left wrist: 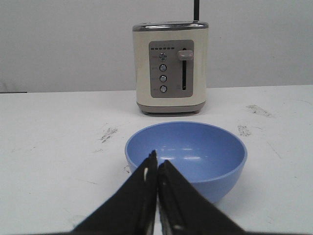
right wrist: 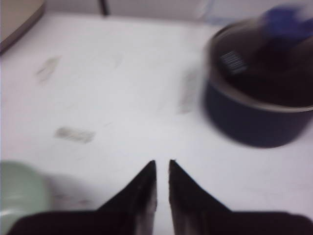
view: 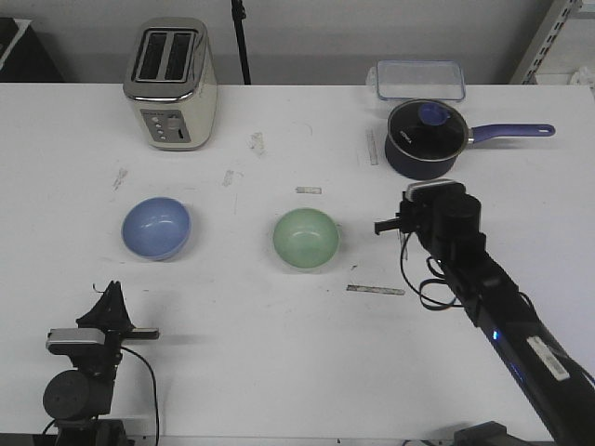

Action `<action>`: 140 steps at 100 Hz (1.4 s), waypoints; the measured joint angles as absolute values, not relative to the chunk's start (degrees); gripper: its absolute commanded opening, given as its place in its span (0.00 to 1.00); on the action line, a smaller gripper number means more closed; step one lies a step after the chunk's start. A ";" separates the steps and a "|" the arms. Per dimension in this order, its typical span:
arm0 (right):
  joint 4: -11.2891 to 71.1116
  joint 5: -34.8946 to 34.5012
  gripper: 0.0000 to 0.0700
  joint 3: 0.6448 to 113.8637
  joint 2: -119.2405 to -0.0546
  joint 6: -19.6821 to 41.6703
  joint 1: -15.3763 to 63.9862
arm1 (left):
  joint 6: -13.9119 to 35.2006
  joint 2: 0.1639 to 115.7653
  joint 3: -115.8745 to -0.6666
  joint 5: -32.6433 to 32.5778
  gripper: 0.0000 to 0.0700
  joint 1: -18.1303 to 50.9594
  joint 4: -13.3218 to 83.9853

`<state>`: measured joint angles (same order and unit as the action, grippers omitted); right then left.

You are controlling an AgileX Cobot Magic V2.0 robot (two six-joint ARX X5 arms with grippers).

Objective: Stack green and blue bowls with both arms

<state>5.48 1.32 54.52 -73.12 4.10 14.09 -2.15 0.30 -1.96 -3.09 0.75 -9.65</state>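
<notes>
Bowls, blue bowl (view: 156,228) and green bowl (view: 306,240), sit apart on the worktop (view: 279,353); left gripper (left wrist: 157,169) and right gripper (right wrist: 162,169) jaws nearly closed, empty.

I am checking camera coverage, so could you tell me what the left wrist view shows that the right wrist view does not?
Only the left wrist view shows the blue bowl and the toaster's control panel. Only the right wrist view shows the navy saucepan and an edge of the green bowl. Both show the white table and a nearly closed, empty gripper: left gripper, right gripper.
</notes>
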 measured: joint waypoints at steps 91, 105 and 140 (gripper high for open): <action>0.99 -1.52 0.01 18.61 -14.55 1.85 1.48 | -2.15 0.30 -1.96 -3.09 0.00 0.75 -9.65; 1.85 -1.52 0.01 18.61 -9.28 1.85 1.50 | -2.15 0.30 -1.96 -3.09 0.00 0.75 -9.65; 1.58 -1.52 0.01 18.61 -6.46 1.85 1.50 | -2.15 0.30 -1.93 -3.09 0.00 0.75 -9.65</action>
<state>1.58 -1.52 18.61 -6.46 1.85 1.50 -2.15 0.30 -1.93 -3.09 0.75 -9.65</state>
